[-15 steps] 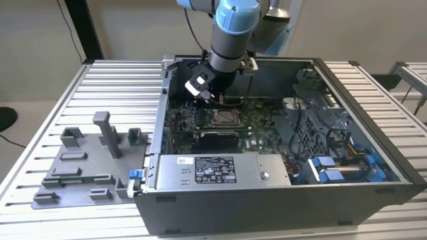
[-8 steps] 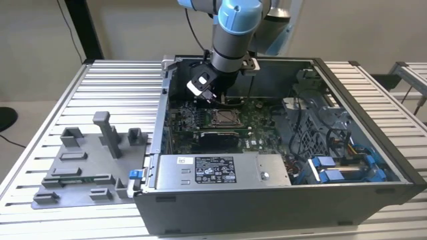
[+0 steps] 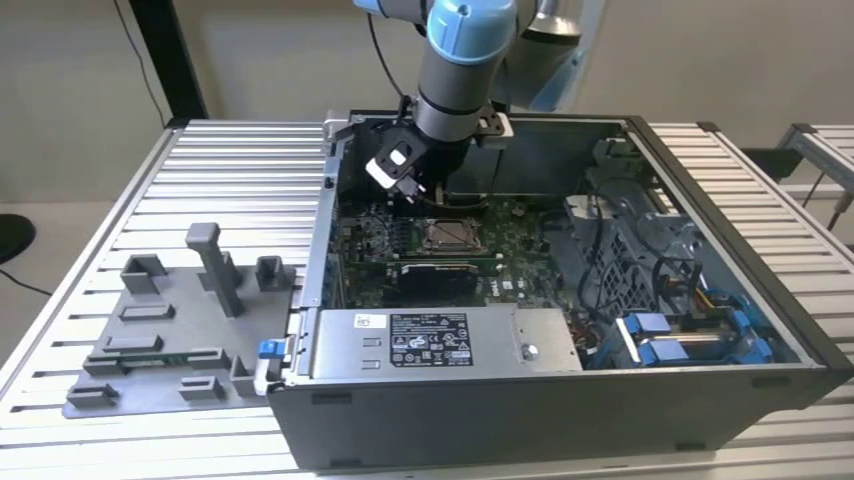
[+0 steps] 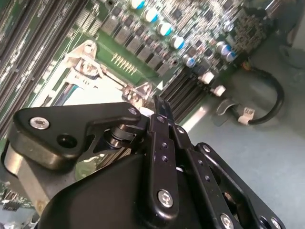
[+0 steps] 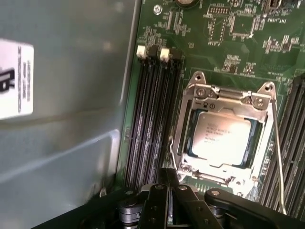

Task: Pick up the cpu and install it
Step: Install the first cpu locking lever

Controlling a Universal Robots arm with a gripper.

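exterior view | tray (image 3: 160, 335) on tabletop (image 3: 80, 200), 9 o'clock of case (image 3: 534, 420) | tool (image 3: 420, 192) clenched, empty, over board (image 3: 521, 250) | cpu (image 3: 447, 236) lies in socket (image 5: 224, 97), 5 o'clock of tool | judged step: seating; cpu must sit flat, no side force, tool clear of lever (image 5: 278, 152)

Second wrist view: gripper (image 4: 157, 109) body hides most of socket (image 4: 86, 65). Exterior view: arm (image 3: 461, 60) cut off at 12 o'clock edge.
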